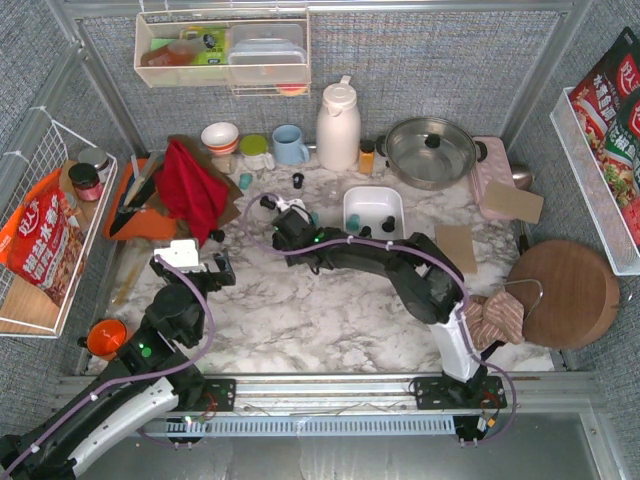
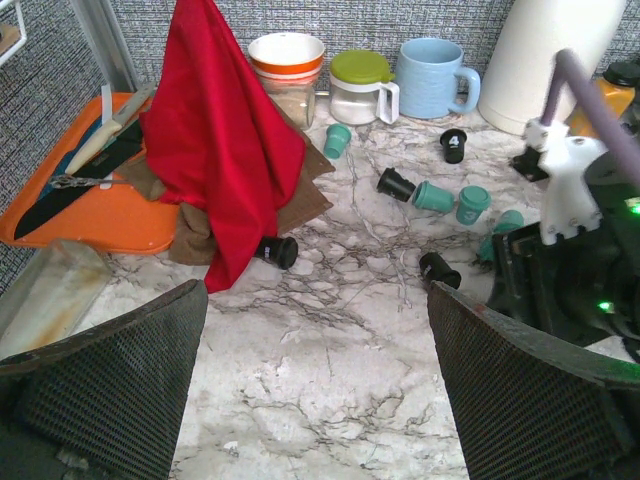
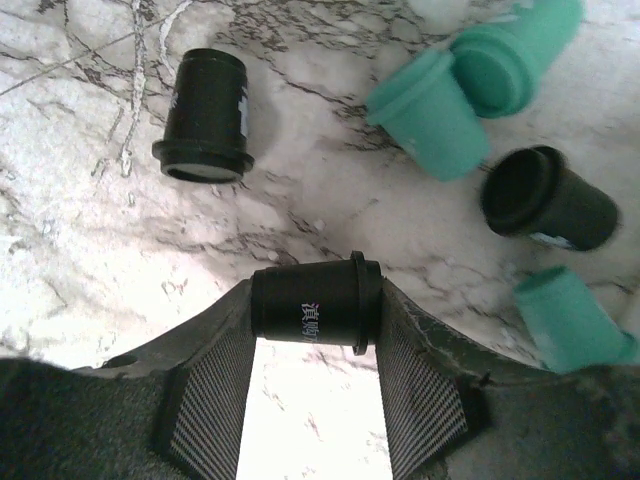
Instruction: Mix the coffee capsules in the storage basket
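1. Your storage basket (image 1: 375, 203) sits mid-table (image 1: 330, 320), toward the far edge, with a few coffee capsules (image 1: 353, 221) inside.
2. Your left gripper (image 2: 318, 300) hangs spread wide, holding nothing.
3. Your right gripper (image 3: 314, 314) pinches one black capsule (image 3: 300, 300), just left of the basket.
4. More coffee capsules lie loose on the table nearby.

Bright, even lighting throughout, soft shadows, mostly sharp focus.
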Motion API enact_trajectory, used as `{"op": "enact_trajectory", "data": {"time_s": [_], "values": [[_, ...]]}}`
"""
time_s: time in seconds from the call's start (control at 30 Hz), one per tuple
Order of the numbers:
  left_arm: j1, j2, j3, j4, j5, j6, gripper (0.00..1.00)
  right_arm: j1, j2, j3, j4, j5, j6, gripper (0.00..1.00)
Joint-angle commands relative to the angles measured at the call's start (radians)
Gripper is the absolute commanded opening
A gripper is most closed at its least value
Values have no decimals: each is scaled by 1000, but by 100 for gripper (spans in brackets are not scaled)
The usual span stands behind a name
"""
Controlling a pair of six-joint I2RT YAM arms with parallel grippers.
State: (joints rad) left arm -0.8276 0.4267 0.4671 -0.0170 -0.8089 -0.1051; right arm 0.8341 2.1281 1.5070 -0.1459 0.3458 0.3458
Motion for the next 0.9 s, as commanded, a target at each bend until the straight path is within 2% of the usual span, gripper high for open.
{"op": "enact_trajectory", "data": {"time_s": [0.0,0.27,0.4,0.63,0.87], "values": [[2,1,-3,31,-1,5,99,-4,-99,-65,53,48,-19,50],[3,26,-8,38,-13,15,99,-49,-400,-311,153,230,-63,50],[8,44,-14,48,-29,30,99,-102,-501,-438,191,304,-63,51],[26,79,-32,80,-45,58,99,-189,-568,-588,179,284,-7,54],[47,149,-44,102,-43,76,99,-229,-557,-626,181,232,3,60]]}}
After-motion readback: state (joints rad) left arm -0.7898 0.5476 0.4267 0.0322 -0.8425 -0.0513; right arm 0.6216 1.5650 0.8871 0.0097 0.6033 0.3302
